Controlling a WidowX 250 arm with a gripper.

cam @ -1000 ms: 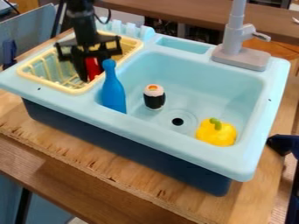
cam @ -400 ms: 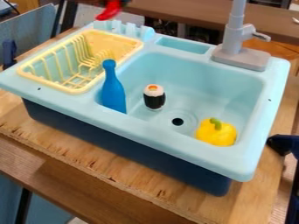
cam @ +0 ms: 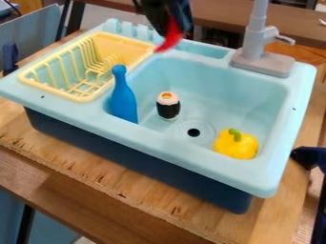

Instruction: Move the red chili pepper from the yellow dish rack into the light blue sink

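The hand [cam: 172, 29], clamped on a red object [cam: 168, 42], hangs at 12 o'clock, near the sink's far rim [cam: 219, 62]. This looks like carrying; next likely calls for lowering toward 6 o'clock, then release.

Wooden table [cam: 83, 161], apparently plywood-topped, light-blue toy sink [cam: 172, 145] with navy base on it

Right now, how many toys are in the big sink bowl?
3. The blue bottle stands at the left, the sushi roll sits near the middle, and the yellow bell pepper is at the front right. I'm not counting the red toy the gripper holds up high.
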